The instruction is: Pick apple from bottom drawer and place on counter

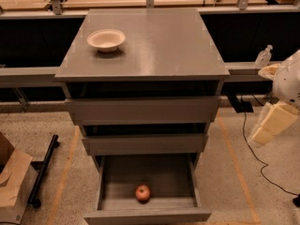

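The apple (142, 192), small and red-orange, lies on the floor of the open bottom drawer (112, 182), near its front wall and about midway across. The counter (154, 41) is the grey top of the three-drawer cabinet. My gripper (273, 124), with cream-coloured parts under a white arm housing (289, 81), hangs at the right edge of the view. It is beside the cabinet a little above counter height, well to the right of and above the apple. It holds nothing that I can see.
A shallow white bowl (106, 40) sits on the counter's left side. The two upper drawers are slightly open. A cardboard box (11, 184) and a black bar (43, 170) lie on the floor at left. A black cable (255, 161) runs on the floor at right. A plastic bottle (263, 56) stands on the ledge behind.
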`<state>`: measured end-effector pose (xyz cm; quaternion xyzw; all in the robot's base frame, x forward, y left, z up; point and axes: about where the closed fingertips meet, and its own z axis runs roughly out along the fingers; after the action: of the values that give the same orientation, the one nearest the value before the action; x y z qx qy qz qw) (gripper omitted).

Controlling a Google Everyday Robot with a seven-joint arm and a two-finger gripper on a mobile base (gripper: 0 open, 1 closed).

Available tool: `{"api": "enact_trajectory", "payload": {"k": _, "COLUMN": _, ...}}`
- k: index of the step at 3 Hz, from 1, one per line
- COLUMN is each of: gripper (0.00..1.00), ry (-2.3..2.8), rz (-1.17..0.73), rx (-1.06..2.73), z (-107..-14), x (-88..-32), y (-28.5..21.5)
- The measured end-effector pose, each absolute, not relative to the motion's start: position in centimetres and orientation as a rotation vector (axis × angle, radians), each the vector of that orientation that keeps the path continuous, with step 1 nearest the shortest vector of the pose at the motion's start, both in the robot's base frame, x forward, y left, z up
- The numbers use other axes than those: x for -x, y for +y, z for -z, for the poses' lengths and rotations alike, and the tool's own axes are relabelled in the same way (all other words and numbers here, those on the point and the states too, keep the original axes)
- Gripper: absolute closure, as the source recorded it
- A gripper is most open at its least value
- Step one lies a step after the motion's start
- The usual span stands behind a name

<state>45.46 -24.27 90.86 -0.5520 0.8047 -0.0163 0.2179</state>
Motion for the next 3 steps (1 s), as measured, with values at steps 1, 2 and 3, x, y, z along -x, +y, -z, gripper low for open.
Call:
{"api": "enact_trajectory", "payload": {"k": 1, "gripper": 0.00, "ry": 2.215, "rz": 0.062, "rx": 1.517, "z": -91.0, "x": -45.8, "y": -24.3}}
{"api": "enact_trajectory", "payload": {"k": 2, "gripper": 0.00, "ry": 2.257, "rz": 0.052, "rx": 1.511, "z": -89.9, "x": -45.8, "y": -24.3}}
{"api": "enact_trajectory", "payload": {"k": 3, "gripper": 0.00, "ry": 2.329, "rz": -0.115, "rx": 1.407, "z": -84.6, "x": -45.9, "y": -24.2}}
